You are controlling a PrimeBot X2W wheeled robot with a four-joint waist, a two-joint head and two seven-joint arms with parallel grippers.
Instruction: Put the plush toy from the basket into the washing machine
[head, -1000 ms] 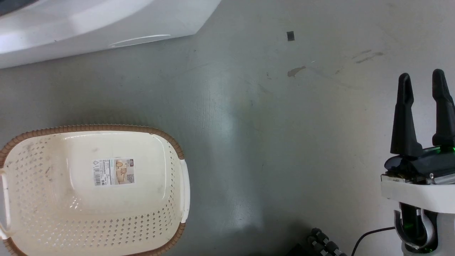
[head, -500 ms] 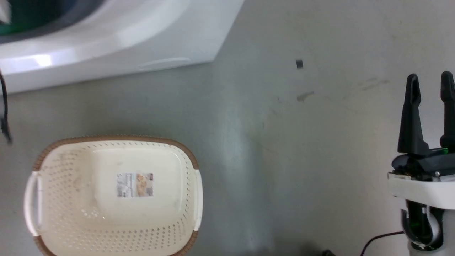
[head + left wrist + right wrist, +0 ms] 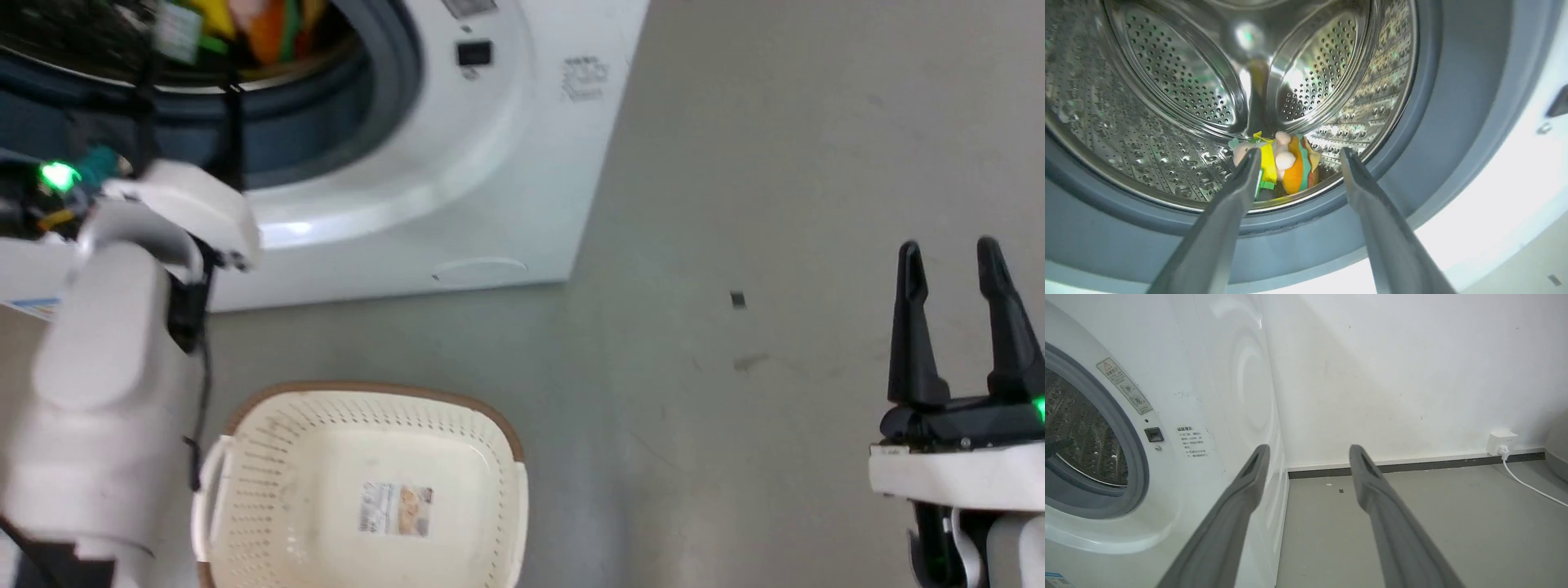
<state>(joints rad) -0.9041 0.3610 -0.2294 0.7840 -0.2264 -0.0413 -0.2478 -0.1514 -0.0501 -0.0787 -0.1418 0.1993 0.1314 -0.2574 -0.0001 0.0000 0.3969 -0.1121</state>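
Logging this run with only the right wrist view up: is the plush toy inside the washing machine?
Observer: Yes, the plush toy lies low inside the washing machine, per the left wrist view.
Operator: Is the left gripper gripping it?
Observer: No, the left gripper is open, gripping nothing.
Operator: Anything in the basket?
Observer: In the head view the basket shows just a paper label on its bottom.

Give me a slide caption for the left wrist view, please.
Open left gripper faces the plush toy lying inside the washing machine.

plush toy (image 3: 1290, 163) in washing machine (image 3: 1474, 122) drum
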